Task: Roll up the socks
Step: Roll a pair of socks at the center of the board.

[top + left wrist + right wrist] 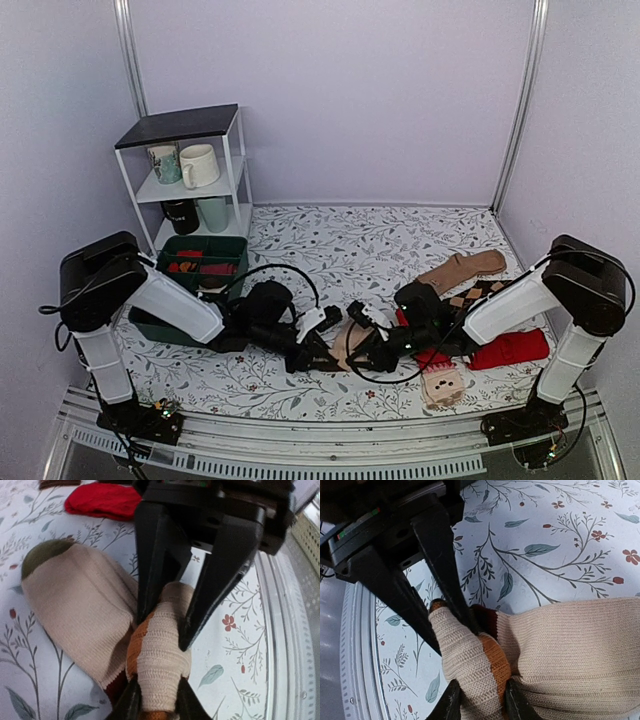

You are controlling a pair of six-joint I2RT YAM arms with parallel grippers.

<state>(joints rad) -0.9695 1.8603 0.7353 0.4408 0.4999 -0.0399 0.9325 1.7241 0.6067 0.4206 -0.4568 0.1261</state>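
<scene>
A beige sock (pixel 349 338) with an orange band and dark red cuff lies at the front middle of the table. Its cuff end is bunched into a tight roll (pixel 159 652). My left gripper (pixel 157 694) is shut on one end of this roll. My right gripper (pixel 481 696) is shut on the other end, so the two grippers face each other tip to tip. In the top view the left gripper (pixel 312 349) and right gripper (pixel 374 351) meet over the sock. The sock's flat body with an olive toe (pixel 44 555) stretches away. The roll also shows in the right wrist view (pixel 470 655).
A red sock (pixel 511 348), an argyle sock (pixel 482 293), a tan sock (pixel 463 270) and a patterned sock (pixel 443 385) lie at the right. A green bin (pixel 196 262) and a white shelf (pixel 190 170) with mugs stand at the left. The table's metal rail (pixel 292 630) is close by.
</scene>
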